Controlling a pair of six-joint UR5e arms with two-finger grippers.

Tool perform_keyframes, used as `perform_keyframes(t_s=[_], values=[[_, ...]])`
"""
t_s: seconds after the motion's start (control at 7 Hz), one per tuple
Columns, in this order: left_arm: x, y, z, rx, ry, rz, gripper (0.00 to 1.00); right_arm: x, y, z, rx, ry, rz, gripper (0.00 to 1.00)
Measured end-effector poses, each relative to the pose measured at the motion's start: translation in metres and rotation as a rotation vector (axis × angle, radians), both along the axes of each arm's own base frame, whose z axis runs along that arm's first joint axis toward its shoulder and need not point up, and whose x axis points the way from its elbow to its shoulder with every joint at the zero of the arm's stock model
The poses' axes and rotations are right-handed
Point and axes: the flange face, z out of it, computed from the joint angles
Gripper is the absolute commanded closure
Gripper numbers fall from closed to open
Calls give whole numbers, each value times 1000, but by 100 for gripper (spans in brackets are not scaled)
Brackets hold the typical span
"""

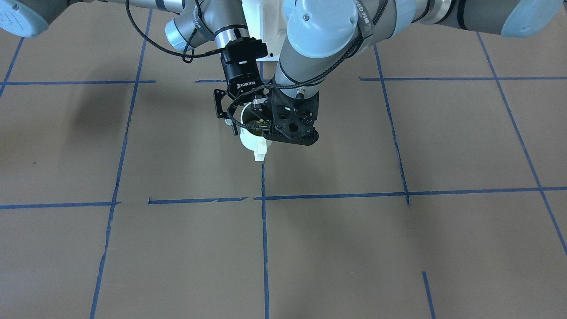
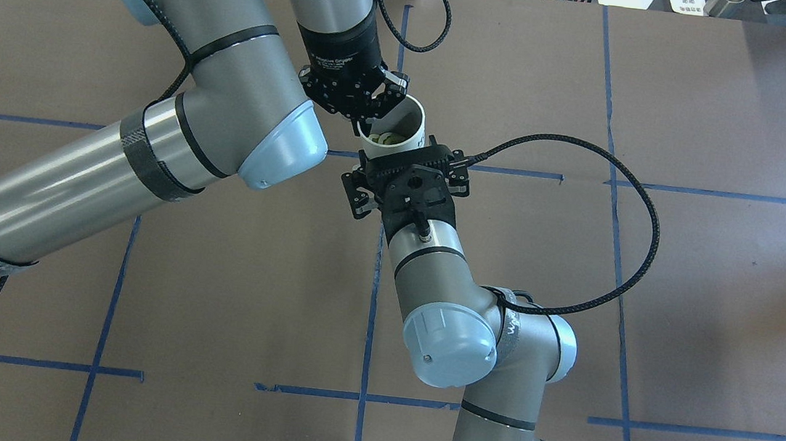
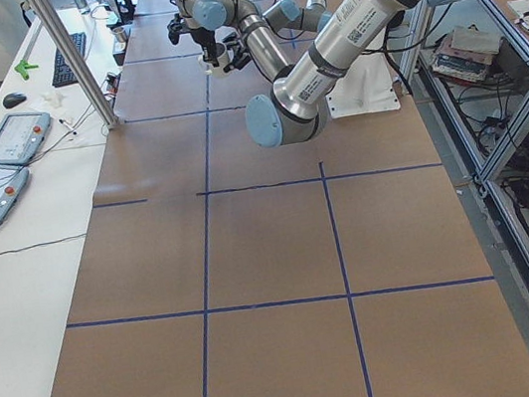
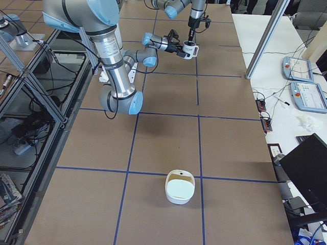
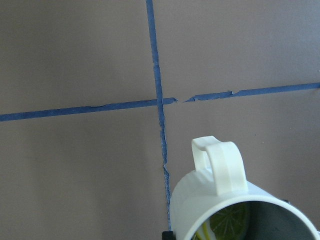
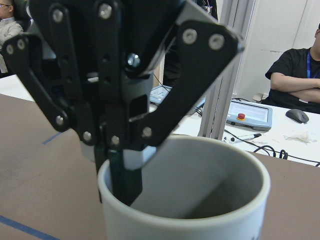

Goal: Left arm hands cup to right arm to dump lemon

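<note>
Handover in progress! The left hand (image 2: pixel 359 120) pinches the rim of the cup (image 2: pixel 411 116), aloft over the bench (image 2: pixel 646 313), with the lemon (image 5: pixel 231 222) inside. The right hand (image 2: pixel 405 162) is at its side, but I cannot tell whether it grips. Release and dump are left to do.

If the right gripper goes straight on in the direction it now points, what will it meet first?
The cup, almost at once: the right gripper points at its side wall, while the left gripper holds its rim from above. Whether it touches the cup yet is unclear.
</note>
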Motion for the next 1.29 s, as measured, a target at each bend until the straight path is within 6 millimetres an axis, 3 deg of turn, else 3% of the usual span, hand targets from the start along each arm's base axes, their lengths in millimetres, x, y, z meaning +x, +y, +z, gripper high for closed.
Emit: perform_keyframes(t_s=[0.71, 0.86, 1.0, 1.14, 1.29], values=[[1, 10, -7, -9, 12, -4, 100, 0, 0, 1, 0, -1, 0, 0], [1, 10, -6, -9, 13, -3, 97, 0, 0, 1, 0, -1, 0, 13], [1, 10, -6, -10, 13, -2, 91, 0, 0, 0, 0, -1, 0, 49], [1, 11, -5, -14, 14, 2, 70, 0, 0, 0, 0, -3, 0, 75], [2, 11, -5, -17, 15, 4, 10, 0, 0, 0, 0, -6, -2, 84]])
